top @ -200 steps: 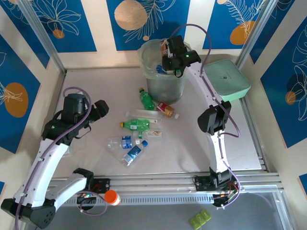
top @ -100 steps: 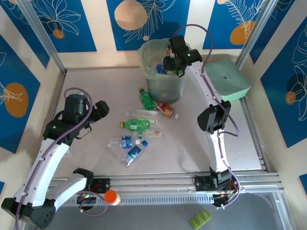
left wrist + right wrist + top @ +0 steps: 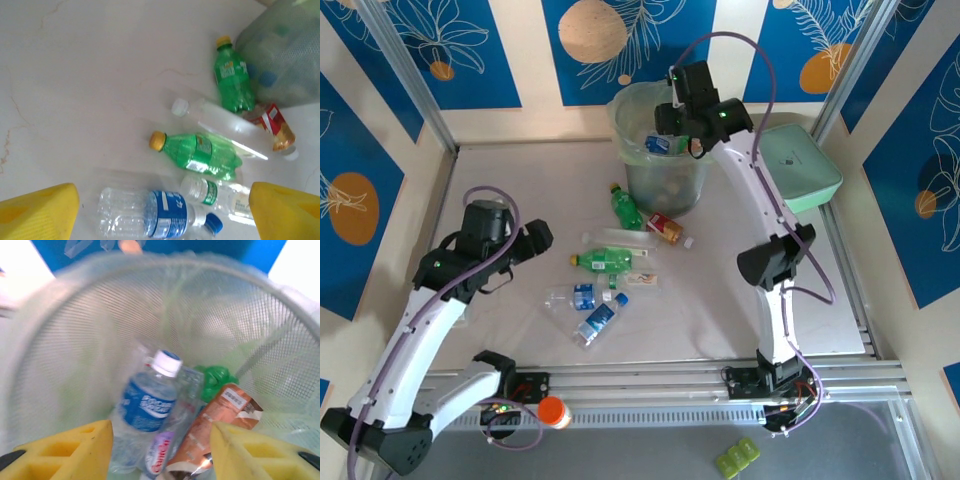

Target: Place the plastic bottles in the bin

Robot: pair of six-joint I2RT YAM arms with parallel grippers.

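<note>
Top view, bin (image 3: 665, 190): grey-green, at 12 o'clock on the bench (image 3: 520, 180); a few binned bottles (image 3: 660, 145) visible inside.
Top view, loose bottles (image 3: 605, 260): a cluster lying mid-bench, at 7 o'clock from the bin.
Top view, right hand (image 3: 672, 125): over the bin's mouth.
Top view, left hand (image 3: 535, 240): at 9 o'clock of the cluster, apart from it.
Left wrist, left hand: yellow fingers (image 3: 40, 210) spread wide, holding nothing; green bottle (image 3: 197, 152) and blue-label bottle (image 3: 160, 220) lie on the bench below.
Right wrist, right hand: fingers (image 3: 65, 450) parted, empty; down in the bin a white-capped bottle (image 3: 147, 405), with a brown-label bottle (image 3: 220, 415) at its 3 o'clock.
</note>
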